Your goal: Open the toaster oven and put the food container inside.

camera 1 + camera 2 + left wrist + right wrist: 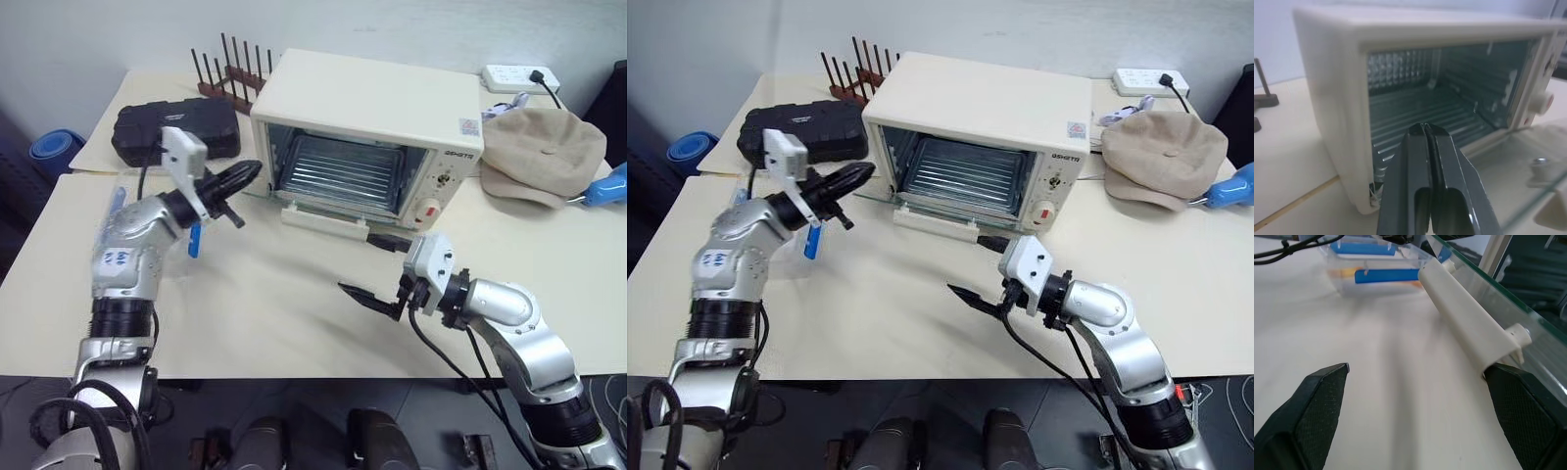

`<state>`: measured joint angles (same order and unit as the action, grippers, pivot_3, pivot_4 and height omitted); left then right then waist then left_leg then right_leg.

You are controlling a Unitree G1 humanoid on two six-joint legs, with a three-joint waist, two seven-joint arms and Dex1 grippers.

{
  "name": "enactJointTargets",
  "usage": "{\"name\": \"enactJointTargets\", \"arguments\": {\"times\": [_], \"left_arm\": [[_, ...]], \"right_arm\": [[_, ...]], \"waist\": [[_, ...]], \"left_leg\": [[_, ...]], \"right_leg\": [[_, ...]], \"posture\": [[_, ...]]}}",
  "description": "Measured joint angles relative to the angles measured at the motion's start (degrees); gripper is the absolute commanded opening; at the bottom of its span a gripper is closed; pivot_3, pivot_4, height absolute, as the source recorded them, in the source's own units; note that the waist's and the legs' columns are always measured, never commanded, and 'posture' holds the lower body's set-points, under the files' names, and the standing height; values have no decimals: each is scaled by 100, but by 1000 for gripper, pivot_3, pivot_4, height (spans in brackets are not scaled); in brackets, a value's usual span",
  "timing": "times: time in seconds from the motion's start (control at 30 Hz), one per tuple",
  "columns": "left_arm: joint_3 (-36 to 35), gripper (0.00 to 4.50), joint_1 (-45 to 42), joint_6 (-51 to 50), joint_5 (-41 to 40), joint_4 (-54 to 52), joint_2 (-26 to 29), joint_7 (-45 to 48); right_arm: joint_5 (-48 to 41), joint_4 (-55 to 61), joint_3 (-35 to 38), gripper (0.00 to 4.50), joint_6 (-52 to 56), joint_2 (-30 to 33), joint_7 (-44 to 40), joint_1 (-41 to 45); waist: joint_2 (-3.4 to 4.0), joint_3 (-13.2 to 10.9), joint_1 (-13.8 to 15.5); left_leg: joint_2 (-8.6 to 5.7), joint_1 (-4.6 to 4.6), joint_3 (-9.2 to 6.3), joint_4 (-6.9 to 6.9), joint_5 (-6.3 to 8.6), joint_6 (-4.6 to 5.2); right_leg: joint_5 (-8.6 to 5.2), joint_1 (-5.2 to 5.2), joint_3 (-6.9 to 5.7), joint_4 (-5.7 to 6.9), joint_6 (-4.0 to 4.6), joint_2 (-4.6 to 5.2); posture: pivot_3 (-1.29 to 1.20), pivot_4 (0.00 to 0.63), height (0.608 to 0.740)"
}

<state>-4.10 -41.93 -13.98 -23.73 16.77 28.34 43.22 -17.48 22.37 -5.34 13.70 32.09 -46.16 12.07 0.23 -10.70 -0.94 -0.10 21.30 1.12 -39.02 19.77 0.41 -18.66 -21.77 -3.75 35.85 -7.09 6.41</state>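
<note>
Left end effector [238, 178], fingers pressed together and empty, points at the open toaster oven [367, 137]; the food container [1378, 269] rests on the surface beneath that nearer arm. Right end effector [367, 297] gapes wide, empty.

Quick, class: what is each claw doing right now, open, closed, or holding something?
Left claw: closed, holding nothing, in front of the open toaster oven.
Right claw: open, holding nothing, beside the door handle.
</note>
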Motion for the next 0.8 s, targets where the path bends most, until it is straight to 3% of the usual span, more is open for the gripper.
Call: {"name": "enactJointTargets", "arguments": {"times": [0.13, 0.37, 0.6, 0.7, 0.8], "left_arm": [[437, 28, 110, 410, 404, 5, 222, 684], [776, 28, 809, 224, 942, -329, 567, 968], [922, 28, 1418, -180, 1105, -1240, 87, 296], [648, 575, 1897, -466, 732, -1815, 21, 233], [-108, 1503, 2562, -863, -140, -2741, 3, 217]], "right_arm": [[55, 111, 224, 4500, -218, 167, -15, -747], [-84, 137, 1462, 4500, -964, 466, -274, -2523], [-864, -211, 2198, 4500, -1592, 293, -568, -2451], [-1199, -382, 2193, 4500, -1482, 193, -553, -2026], [-1379, -467, 2149, 4500, -1463, 114, -548, -1615]], "waist": [[0, 0, 63], [-2, -1, 124], [-3, -2, 133], [-2, -2, 59], [-2, -2, 62]], "left_leg": [[0, -2, 0, -6, 0, 0], [10, -6, -1, -9, -8, 14], [17, -12, -1, -9, -11, 16], [27, -11, 2, -5, -13, 12], [41, -10, -7, -5, -13, 5]], "right_leg": [[0, 6, 1, 0, -1, 1], [6, 22, 8, -7, -14, 12], [10, 27, 16, -11, -20, 12], [10, 22, 19, -12, -20, 11], [10, 22, 19, -17, -19, 18]], "posture": [[0, 150, 740], [0, 150, 740], [0, 150, 740], [0, 150, 740], [0, 150, 740]]}}
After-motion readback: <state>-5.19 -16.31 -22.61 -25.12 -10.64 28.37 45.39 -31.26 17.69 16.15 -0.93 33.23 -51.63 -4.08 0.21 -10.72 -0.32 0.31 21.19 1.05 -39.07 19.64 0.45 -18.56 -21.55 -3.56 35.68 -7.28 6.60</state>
